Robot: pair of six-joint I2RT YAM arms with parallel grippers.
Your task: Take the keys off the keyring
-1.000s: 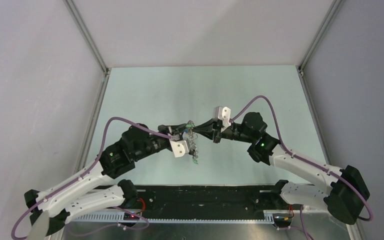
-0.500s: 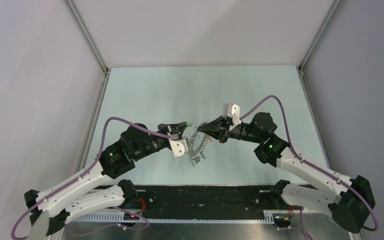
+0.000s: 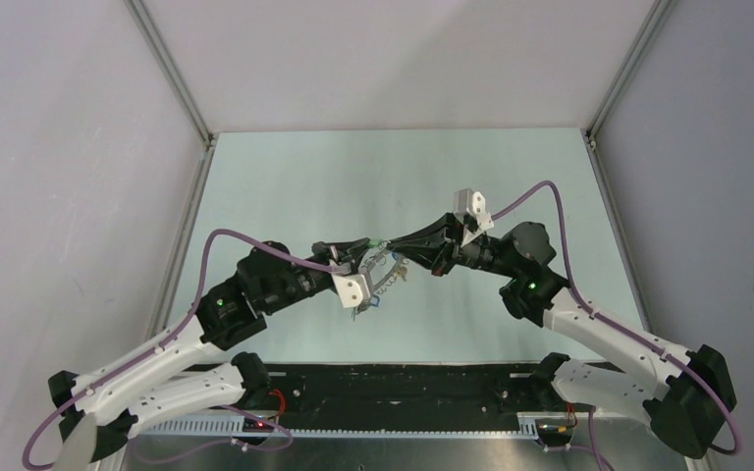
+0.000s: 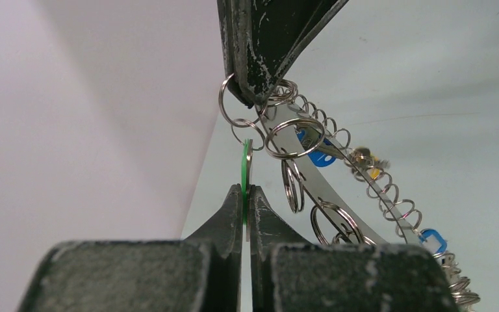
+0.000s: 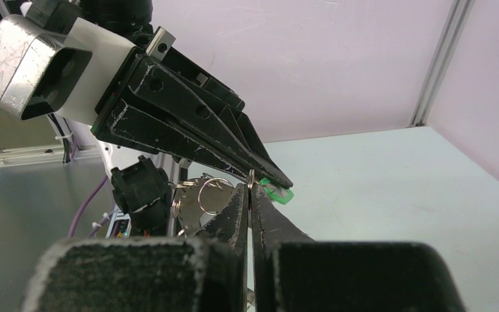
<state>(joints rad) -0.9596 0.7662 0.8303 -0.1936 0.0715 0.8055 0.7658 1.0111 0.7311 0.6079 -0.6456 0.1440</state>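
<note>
Right arm point(image 3: 569, 319) rightward, keys point(image 3: 378, 280) over table point(image 3: 285, 177)

Your left tool point(image 3: 367, 251) is clamped tight, its fingers point(image 4: 230, 221) pressed flat together with only the green tag of the keys point(image 4: 245, 172) between them. Your right tool point(image 3: 395, 245) is closed just as hard, nipping a small split ring point(image 4: 234, 104) at its very tip. The two tools meet nose to nose, the right tool's tip just beyond the left tool's tip and close to touching it. Both arms reach inward toward that meeting point, elbows bent and pushed outward, forearms sloping in toward the tools.
</note>
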